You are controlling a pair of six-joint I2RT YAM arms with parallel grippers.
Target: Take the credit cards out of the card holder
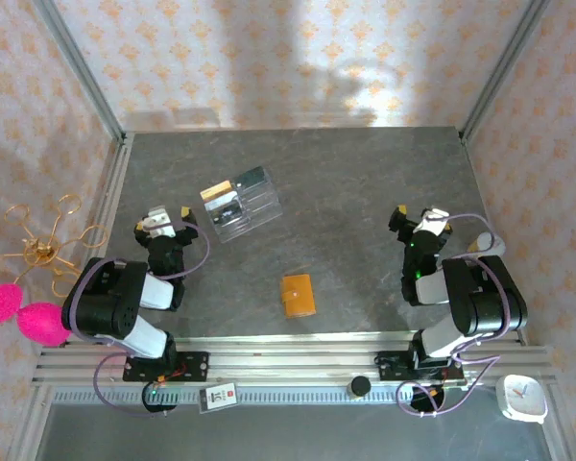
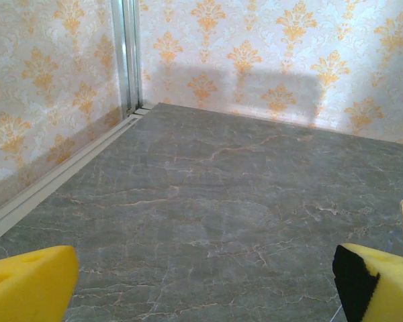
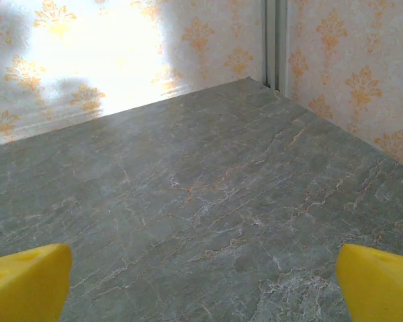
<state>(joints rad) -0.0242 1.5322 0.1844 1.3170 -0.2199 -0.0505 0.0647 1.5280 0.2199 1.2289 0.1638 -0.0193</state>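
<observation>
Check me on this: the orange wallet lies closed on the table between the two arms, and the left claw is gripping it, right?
Not quite. The left gripper is open and well apart from the wallet, gripping nothing, as the top external view shows. The rest holds.

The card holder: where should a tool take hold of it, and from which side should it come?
Probably pinch the card holder across its two longer side edges, coming straight down from above. It lies flat on the table, apart from everything else, so only its thin edges offer a hold.
</observation>
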